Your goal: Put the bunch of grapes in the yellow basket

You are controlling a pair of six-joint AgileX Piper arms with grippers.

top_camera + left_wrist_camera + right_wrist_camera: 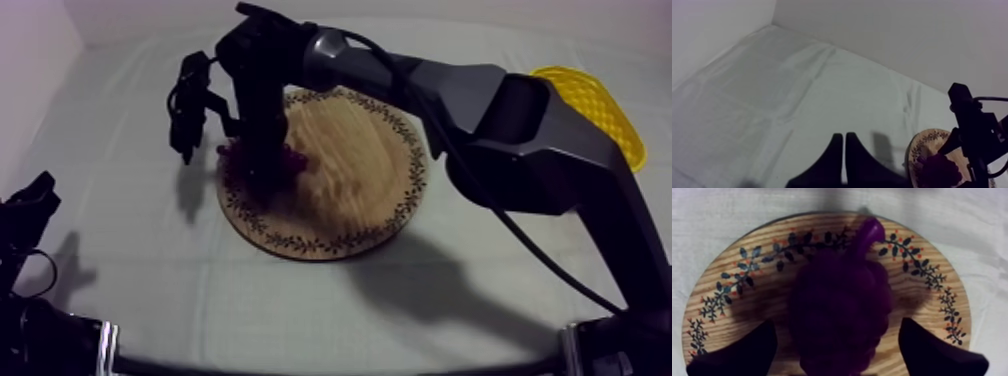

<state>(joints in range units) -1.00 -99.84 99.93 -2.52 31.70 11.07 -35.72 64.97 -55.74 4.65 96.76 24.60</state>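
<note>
The left claw (30,200) sits low at the lower left of the frame, idle on its side of the counter (120,290), its two fingers pressed together on nothing. Further right, the bunch of grapes (290,158) lies on the left part of the wooden board (350,190), its stem end toward the patterned rim. The right arm reaches across from the right edge. The right claw (837,324) hangs straight over the bunch with its fingers (747,353) spread wide, one on each side. Bare wood shows in both gaps, so nothing is gripped yet. At the upper right, partly behind the arm, is the yellow basket (600,95), well apart from the board.

I'd say the reach is finished and the grasp comes next. The fingers need to close on the bunch's broad middle, firmly enough that the bumpy, rounded fruit doesn't slip. Then comes a lift clear of the rim and a carry across to the basket.
</note>
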